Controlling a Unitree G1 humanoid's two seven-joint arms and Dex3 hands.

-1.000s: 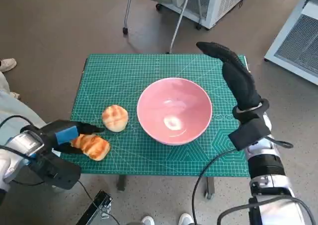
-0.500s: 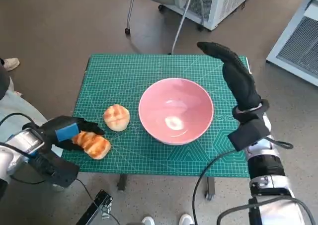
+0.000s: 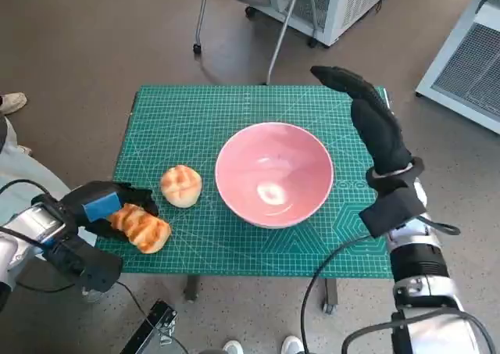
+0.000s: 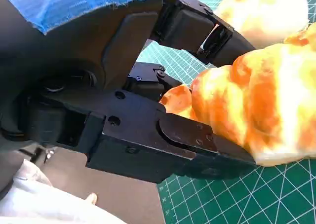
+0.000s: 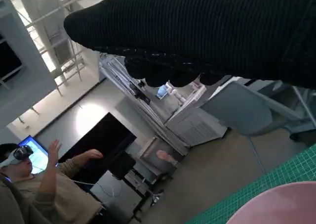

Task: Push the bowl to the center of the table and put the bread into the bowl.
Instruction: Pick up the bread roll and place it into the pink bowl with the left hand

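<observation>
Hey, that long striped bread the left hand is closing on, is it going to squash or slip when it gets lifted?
The long bread looks puffy and glazed, so it is probably light and may dent under a hard squeeze. The left hand has black fingers against its ridged side; the ridges should help grip, though the shiny crust could slide a little.

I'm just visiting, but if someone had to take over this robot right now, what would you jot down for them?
Left robot hand: fingers closed around the long bread, which seems to lie on the green mat near the table's front left corner.
Right robot hand: raised beside the pink bowl, fingers straight, holding nothing.
Round bun: on the mat between the long bread and the bowl.
Done: the bowl sits about mid-table.
Left: carry the long bread into the bowl, which is empty, then probably the bun.
</observation>
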